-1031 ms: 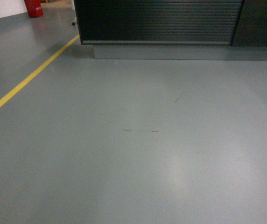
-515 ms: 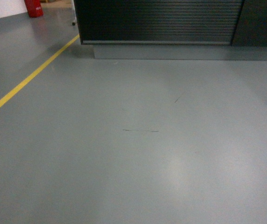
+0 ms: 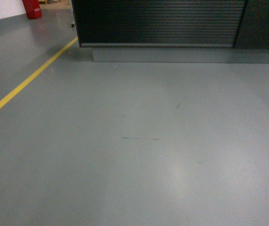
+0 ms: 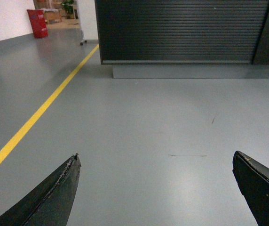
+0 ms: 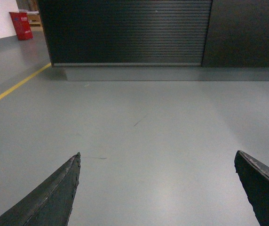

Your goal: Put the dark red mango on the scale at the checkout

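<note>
The checkout [image 3: 158, 23] stands ahead as a black counter with a horizontally ribbed front panel; it also fills the top of the left wrist view [image 4: 181, 30] and the right wrist view [image 5: 130, 30]. Only its front shows, not its top. The dark red mango and the scale are out of view. My left gripper [image 4: 155, 157] is open, its two dark fingers wide apart over bare grey floor. My right gripper [image 5: 157, 155] is open the same way, with nothing between its fingers. Neither gripper shows in the head view.
A yellow floor line [image 3: 28, 80] runs diagonally on the left toward the counter's left corner. A red object [image 3: 31, 8] stands at the far left by a white wall. A grey plinth [image 3: 172, 54] runs under the counter. Grey floor [image 3: 139, 155] lies between me and it.
The counter and the floor marks have shifted slightly lower and larger in the head view, so the base has crept toward the checkout.
</note>
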